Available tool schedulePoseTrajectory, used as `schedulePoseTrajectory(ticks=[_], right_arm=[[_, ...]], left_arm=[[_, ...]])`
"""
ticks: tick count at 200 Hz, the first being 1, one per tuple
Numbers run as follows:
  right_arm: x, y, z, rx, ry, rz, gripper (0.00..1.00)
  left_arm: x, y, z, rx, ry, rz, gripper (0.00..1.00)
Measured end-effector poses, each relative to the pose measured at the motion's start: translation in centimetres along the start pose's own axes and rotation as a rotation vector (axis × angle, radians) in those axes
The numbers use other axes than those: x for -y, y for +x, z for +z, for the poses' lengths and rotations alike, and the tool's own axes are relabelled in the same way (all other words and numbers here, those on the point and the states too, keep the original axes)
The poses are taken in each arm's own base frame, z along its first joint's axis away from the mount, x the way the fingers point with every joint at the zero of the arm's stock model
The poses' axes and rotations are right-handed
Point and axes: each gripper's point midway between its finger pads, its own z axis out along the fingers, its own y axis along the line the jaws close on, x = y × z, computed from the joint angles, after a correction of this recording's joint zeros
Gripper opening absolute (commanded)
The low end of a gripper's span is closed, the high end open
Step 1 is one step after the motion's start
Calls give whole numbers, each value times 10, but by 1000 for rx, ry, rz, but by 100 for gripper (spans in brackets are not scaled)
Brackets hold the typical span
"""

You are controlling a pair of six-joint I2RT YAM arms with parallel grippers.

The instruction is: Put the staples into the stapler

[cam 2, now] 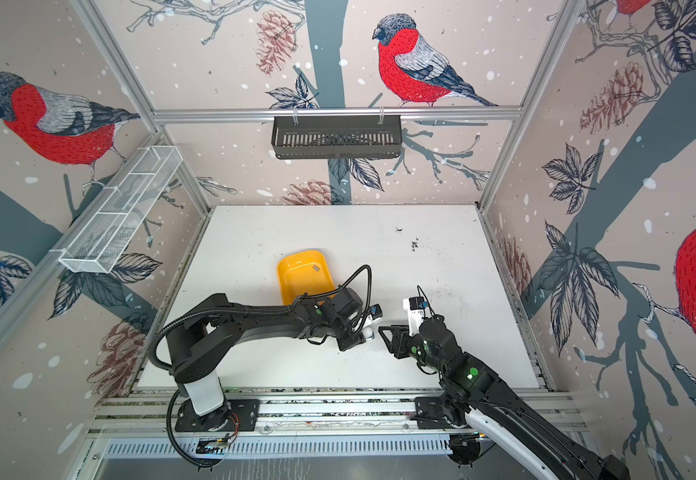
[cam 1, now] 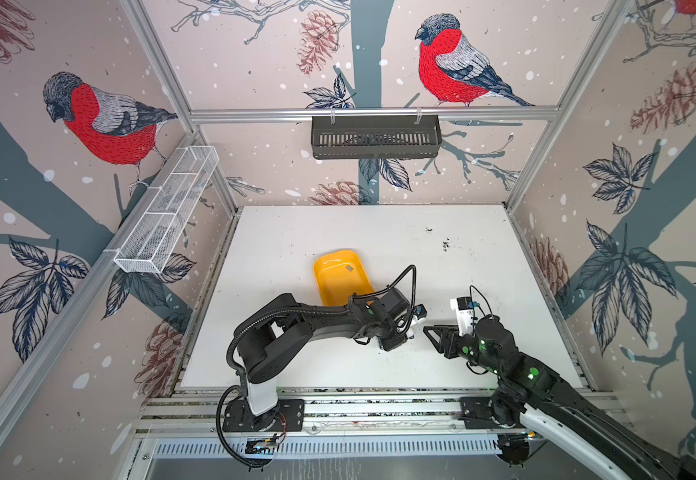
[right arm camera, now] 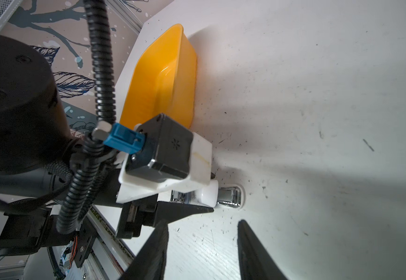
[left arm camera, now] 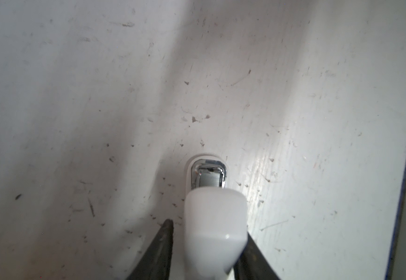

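— On the white tabletop, why do we keep the yellow plastic tray beyond the left arm?

— It corrals spare stock. Our left gripper straddles the small white-and-chrome stapler to steady it, jaws partly apart, a sliver of gap showing at one finger.

— And our right gripper?

— Partly apart, empty, just beside the stapler's nose; we judge it ready to fetch. One tiny flat grey staple strip lies in the tray.

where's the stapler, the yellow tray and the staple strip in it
stapler [left arm camera: 215, 218]: left wrist view, on its white top cover
yellow tray [cam 1: 330, 286]: in a top view, on its bare floor
staple strip [cam 1: 349, 269]: in a top view, on the small grey strip's middle, inside the yellow tray
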Motion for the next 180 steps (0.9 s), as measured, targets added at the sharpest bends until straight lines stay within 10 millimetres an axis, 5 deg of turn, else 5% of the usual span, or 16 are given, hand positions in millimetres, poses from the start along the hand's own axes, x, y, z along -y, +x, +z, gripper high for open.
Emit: schedulePoseTrajectory(ticks=[121, 180], right_arm=[[16, 2, 3, 16, 35, 103, 41], [9, 3, 13, -7, -85, 238, 61]], left_arm=[[1, 6, 2, -23, -25, -4, 11], [4, -1, -34, 71, -32, -95, 7]])
